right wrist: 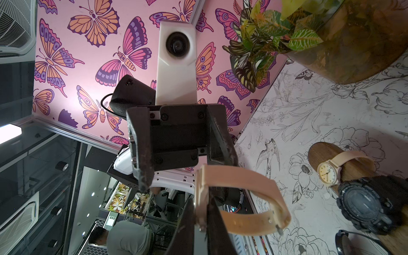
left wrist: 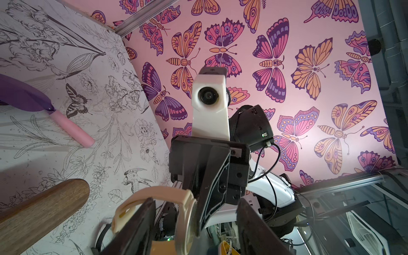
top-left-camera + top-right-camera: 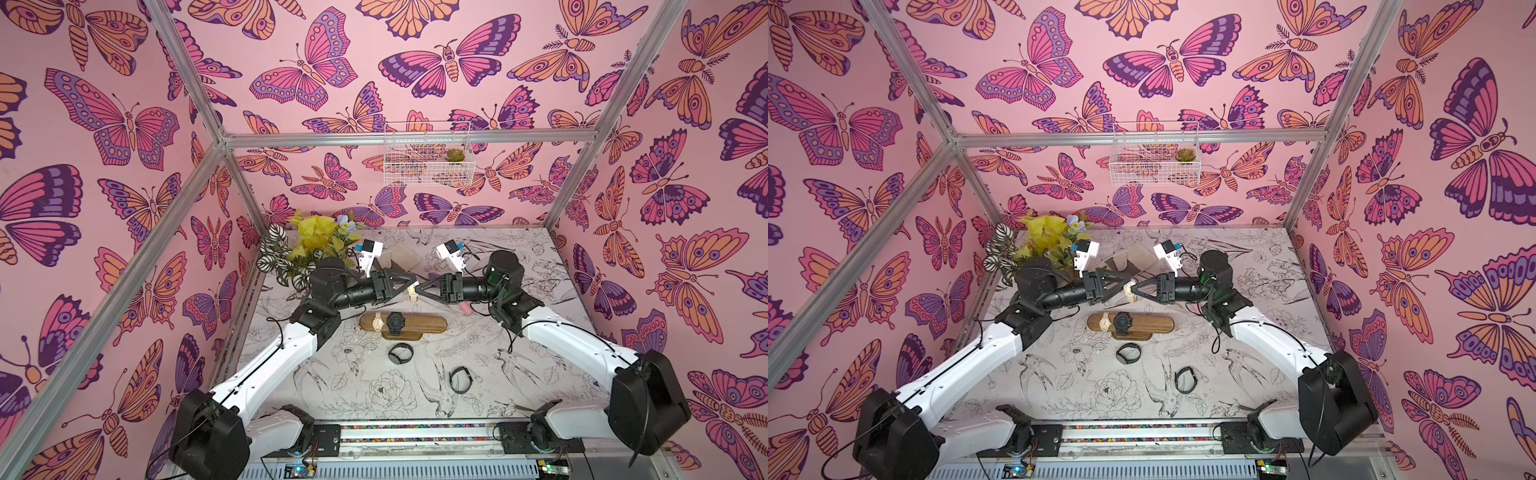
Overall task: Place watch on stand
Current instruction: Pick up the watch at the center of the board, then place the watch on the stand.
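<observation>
A beige watch (image 3: pixel 412 291) hangs in the air behind the stand (image 3: pixel 432 323), between both grippers. My right gripper (image 1: pixel 201 199) is shut on the watch's round case (image 1: pixel 199 198), and the strap (image 1: pixel 260 223) loops out to one side. My left gripper (image 2: pixel 195 199) faces it with its jaws wide apart. One of its fingers (image 2: pixel 136 227) sits inside the strap loop (image 2: pixel 154 191). The stand is a long brown wooden bar carrying a beige watch (image 3: pixel 377 321) and a black watch (image 3: pixel 394 322). Its right half is bare.
Two black watches (image 3: pixel 401 354) (image 3: pixel 459 379) lie on the table in front of the stand. A potted plant (image 3: pixel 307 245) stands at the back left. A pink-handled purple item (image 2: pixel 72 128) lies behind the stand's right end. A wire basket (image 3: pixel 426 153) hangs on the back wall.
</observation>
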Robot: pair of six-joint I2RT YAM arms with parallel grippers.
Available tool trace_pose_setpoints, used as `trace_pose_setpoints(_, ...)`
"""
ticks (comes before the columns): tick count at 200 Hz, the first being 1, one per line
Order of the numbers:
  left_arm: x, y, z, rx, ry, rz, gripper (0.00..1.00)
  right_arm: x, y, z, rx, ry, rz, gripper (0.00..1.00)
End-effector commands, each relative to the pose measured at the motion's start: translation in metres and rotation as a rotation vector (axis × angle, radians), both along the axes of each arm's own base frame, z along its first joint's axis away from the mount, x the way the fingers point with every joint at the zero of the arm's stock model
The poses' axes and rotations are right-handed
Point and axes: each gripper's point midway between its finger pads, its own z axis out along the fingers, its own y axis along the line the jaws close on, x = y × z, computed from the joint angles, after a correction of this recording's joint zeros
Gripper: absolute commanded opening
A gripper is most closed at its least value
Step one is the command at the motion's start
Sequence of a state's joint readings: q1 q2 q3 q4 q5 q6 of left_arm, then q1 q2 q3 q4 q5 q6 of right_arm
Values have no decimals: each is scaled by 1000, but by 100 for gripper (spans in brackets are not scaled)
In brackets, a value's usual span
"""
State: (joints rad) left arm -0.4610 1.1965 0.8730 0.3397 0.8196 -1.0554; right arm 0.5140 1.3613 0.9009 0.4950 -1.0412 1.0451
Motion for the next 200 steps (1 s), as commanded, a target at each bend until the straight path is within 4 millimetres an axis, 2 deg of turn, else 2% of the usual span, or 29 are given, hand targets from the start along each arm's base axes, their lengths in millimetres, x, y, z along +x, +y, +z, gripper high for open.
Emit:
trace_pose_setpoints(1, -1, 13, 5, -9, -32, 24, 61, 0, -4, 1, -6, -25, 8, 10)
trace_pose_setpoints(24, 5, 30, -6, 14, -6, 78, 62, 5, -18, -10, -24, -5, -29, 9)
trace_pose_setpoints(51, 11, 51, -28, 66, 41, 148, 61, 9, -36, -30, -64, 17, -76, 9)
trace_pose_setpoints(76, 14, 68, -59, 146, 100, 218, 61, 7, -49, -63, -146, 49, -116, 9)
trace_pose_setpoints(98, 11, 75, -79, 193, 136, 240, 61, 3, -57, -86, -186, 83, -128, 9)
trace_pose_setpoints(146, 8, 86, -115, 291, 208, 258, 61, 4, -76, -119, -227, 159, -174, 8)
trace_pose_setpoints(200, 8, 105, -144, 374, 273, 313, 62, 3, -99, -143, -276, 198, -223, 6)
